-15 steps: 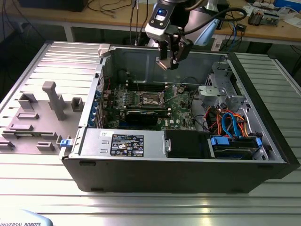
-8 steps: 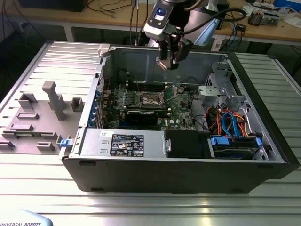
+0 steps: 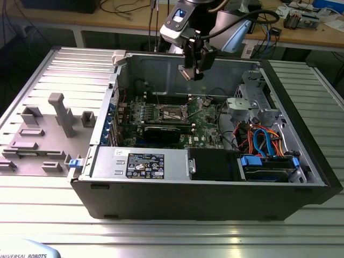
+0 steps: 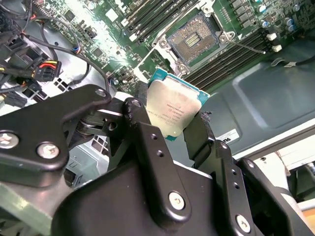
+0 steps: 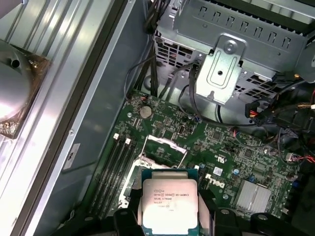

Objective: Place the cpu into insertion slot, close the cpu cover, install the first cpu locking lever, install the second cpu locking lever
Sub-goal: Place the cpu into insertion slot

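Plainly, the gripper hangs over the open computer case, up near the top of its rear wall and well above the green motherboard that lies on the case floor. Its two black fingers are clamped on opposite edges of the cpu, which is held clear of the board with its dull silver top turned toward both wrist cameras (the teal rim of the chip peeks out around the metal lid). In the first wrist view the cpu sits between the fingertips of the gripper, and the silver frame of the cpu cover shows on the board just past the chip's far edge; how far that frame is lifted I cannot tell. In the second wrist view the insertion slot lies apart from the chip, its dark contact field uncovered inside the silvery rim, with long memory slots running along beside it. From the exterior view the insertion slot is near the middle of the board, on the exterior view's left of a tangle of blue and orange cables.
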Robot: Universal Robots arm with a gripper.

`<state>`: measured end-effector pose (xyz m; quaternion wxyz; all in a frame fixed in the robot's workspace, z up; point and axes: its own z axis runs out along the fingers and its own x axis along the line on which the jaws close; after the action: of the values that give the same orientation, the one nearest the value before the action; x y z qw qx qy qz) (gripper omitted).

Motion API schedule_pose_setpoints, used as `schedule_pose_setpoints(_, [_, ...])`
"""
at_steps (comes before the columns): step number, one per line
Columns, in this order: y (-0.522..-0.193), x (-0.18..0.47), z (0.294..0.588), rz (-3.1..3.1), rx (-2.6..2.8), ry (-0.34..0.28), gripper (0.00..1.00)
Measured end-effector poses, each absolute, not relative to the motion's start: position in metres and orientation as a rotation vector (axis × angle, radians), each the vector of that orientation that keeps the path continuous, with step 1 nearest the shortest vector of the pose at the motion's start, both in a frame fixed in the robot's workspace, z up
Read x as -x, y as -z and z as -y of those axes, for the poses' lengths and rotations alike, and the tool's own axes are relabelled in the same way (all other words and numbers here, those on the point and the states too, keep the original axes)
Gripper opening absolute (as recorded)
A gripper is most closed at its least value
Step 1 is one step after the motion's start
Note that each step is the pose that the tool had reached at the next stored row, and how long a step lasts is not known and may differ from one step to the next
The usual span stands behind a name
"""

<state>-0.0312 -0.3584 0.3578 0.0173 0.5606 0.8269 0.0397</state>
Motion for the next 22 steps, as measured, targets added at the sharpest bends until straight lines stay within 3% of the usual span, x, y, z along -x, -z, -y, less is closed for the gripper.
schedule_pose_setpoints(22, [-0.3562, 0.0322, 0.3584, -2.497, -1.840, -0.121, 0.54])
